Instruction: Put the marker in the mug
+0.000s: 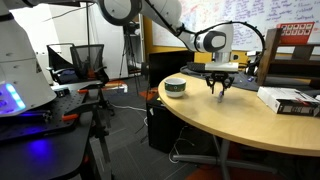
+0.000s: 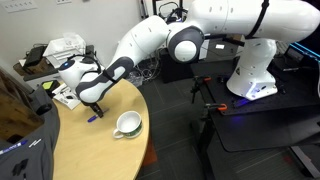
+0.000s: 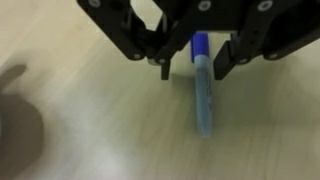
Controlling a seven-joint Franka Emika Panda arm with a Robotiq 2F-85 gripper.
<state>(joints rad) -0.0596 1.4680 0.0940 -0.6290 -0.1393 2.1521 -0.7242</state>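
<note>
One pale wooden counter (image 1: pixel 200 125) curves through an office, a black chair (image 1: pixel 88 60) at its left; along it come the green-banded mug (image 1: pixel 175 87), the end effector (image 1: pixel 219 90), then a white box (image 1: pixel 288 100). Half open, the fingers (image 3: pixel 160 55) straddle the blue marker (image 3: pixel 203 95), lying flat on the wood.

bench (image 1: pixel 230 125): carries mug (image 2: pixel 128 124), marker (image 3: pixel 203 85), flat box (image 1: pixel 290 100); all on top
mug: upright, nr bench edge in an exterior view; just beside marker, not touching; marker lies to its left there
marker: flat on bench; wrist view: one end betw. pincer (image 3: pixel 190 68) fingers (image 3: pixel 165 62), rest running toward frame bottom
pincer: directly over marker, low to bench; fingers stand either side of marker's end
flat box: in an exterior view, right of pincer; mug left of pincer; box & mug well apart
</note>
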